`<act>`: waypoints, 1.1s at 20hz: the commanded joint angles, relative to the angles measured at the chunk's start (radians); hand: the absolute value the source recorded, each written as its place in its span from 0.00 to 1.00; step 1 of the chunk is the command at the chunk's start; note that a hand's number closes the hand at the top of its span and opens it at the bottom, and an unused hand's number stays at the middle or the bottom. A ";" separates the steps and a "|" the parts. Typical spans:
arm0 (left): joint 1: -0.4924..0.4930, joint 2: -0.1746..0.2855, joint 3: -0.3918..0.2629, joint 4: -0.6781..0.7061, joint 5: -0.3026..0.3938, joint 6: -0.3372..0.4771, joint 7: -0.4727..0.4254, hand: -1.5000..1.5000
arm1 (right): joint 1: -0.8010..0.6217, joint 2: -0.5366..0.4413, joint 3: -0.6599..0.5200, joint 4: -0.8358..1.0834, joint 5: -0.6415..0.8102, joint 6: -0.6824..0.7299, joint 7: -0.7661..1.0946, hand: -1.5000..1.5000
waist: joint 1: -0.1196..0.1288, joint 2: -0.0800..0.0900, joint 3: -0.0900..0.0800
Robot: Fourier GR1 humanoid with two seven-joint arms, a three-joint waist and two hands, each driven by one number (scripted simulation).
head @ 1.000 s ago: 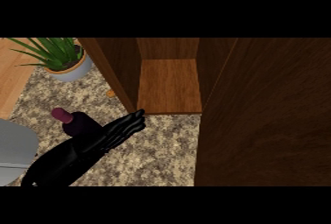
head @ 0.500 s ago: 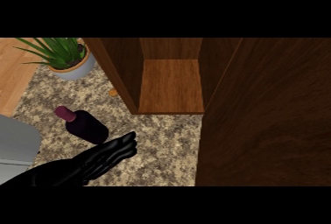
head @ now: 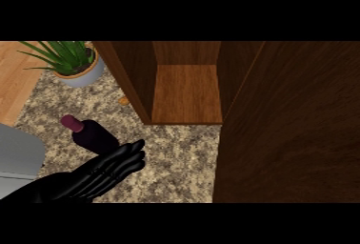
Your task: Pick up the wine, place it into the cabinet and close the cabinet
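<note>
the left hand (head: 105, 172), fingers straight, lies just beside the wine (head: 94, 137).

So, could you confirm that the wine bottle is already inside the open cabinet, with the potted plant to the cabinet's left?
Not quite. The wine bottle is not inside the open cabinet. It is on the speckled counter in front of the cabinet, with the left robot hand open beside it. The potted plant is indeed to the cabinet's left. The head view shows this.
</note>
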 commanded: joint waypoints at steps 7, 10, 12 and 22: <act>0.028 0.018 0.089 -0.134 0.027 0.012 -0.004 0.00 | 0.057 -0.040 0.004 -0.209 -0.013 -0.018 0.080 0.00 | -0.002 0.000 0.000; -0.049 0.053 0.143 -0.155 0.064 0.054 0.060 0.00 | -0.009 -0.013 0.016 -0.167 0.013 -0.059 0.105 0.00 | 0.004 0.001 -0.001; -0.029 0.022 0.103 -0.137 0.018 0.045 0.026 0.00 | -0.057 -0.046 -0.034 -0.212 -0.035 -0.058 0.179 0.00 | 0.006 0.002 -0.001; -0.143 0.094 0.299 -0.012 0.085 0.010 0.054 0.00 | -0.039 -0.044 0.028 -0.222 0.011 -0.083 0.184 0.00 | -0.004 0.003 -0.001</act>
